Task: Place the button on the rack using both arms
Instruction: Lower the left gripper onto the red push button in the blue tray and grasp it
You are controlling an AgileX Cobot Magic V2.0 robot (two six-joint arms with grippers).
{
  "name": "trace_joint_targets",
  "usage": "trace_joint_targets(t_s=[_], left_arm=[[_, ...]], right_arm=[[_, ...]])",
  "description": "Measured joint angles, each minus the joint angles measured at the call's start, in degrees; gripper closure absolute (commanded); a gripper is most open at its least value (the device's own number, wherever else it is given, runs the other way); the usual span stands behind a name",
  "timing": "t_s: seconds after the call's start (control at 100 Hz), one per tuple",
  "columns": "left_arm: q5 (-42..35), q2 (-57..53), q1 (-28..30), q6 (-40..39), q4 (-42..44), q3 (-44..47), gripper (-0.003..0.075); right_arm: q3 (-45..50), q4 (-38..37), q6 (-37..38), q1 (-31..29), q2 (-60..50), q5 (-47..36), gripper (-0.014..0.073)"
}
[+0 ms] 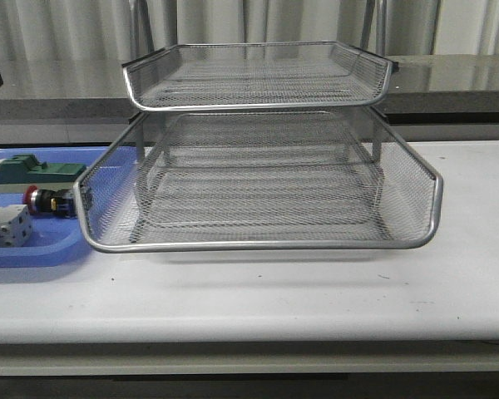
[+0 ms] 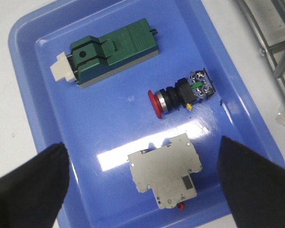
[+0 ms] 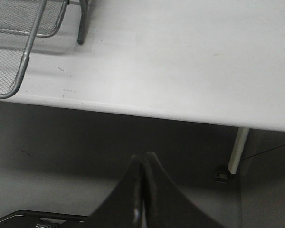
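Note:
The button, with red cap, black body and a blue-yellow rear block, lies on its side in the blue tray; it also shows in the front view. My left gripper is open above the tray, its black fingers on either side of the grey terminal block, apart from the button. The silver wire-mesh rack stands mid-table. My right gripper is shut and empty, out past the table's front edge, to the right of the rack's corner. Only part of my left gripper shows in the front view.
A green block with a beige base lies in the blue tray beyond the button. The tray sits directly left of the rack. A table leg hangs below the white tabletop.

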Motion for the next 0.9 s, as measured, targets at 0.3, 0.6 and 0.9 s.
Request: trace_joint_targets(t_s=[0.3,0.6,0.9], left_arm=[[10.0,15.5,-0.5,14.2,-5.8,-17.5,0.0121],[14.2,24.1,-3.5,24.3,-6.3,-23.2,0.0121],[13.9,28.9,-5.2,28.1,-3.5,-23.8,0.0121]], right_arm=[[0.0,0.0,0.0,0.0,0.0,0.0,0.0662],[0.0,-0.1,0.0,0.0,0.0,0.0,0.0662],[0.0,-0.1,0.0,0.0,0.0,0.0,0.0662]])
